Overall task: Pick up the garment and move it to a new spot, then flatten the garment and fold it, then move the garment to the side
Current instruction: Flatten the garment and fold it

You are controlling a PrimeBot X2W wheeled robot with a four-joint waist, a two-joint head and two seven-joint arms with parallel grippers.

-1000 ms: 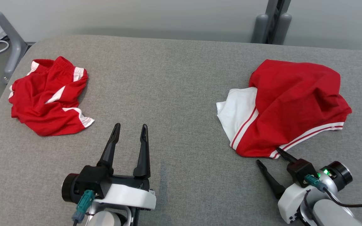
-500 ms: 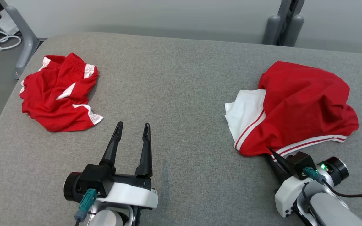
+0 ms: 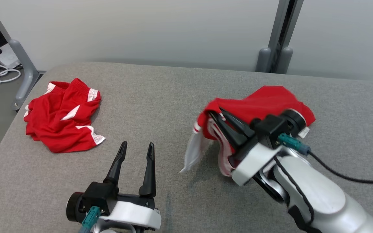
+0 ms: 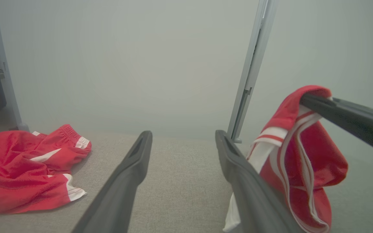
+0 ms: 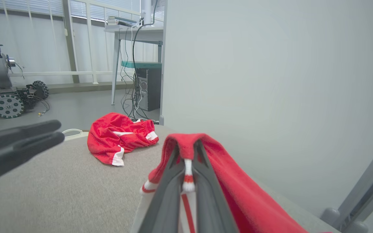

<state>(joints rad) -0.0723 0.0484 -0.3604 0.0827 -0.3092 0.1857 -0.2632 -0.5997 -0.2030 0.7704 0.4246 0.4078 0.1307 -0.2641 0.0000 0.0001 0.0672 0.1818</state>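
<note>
The right gripper [image 3: 215, 114] is clamped on the striped hem of the red garment [image 3: 264, 103], held up over the grey table [image 3: 160, 94]; the right wrist view shows this pinch closely. The left gripper [image 3: 136, 146] holds its 2 fingers apart, empty. Red shorts [image 3: 60, 119] lie far left.

Shorts [image 3: 60, 123] are laid on the table [image 3: 160, 97] at frame left; the garment [image 3: 264, 103] is seen right of centre, the left gripper [image 3: 137, 144] lower between them.

tips of the right gripper [image 3: 215, 112] are buried under the garment [image 3: 264, 103] fold, and the left gripper [image 3: 137, 144] wrist gets cropped at the bottom edge
</note>
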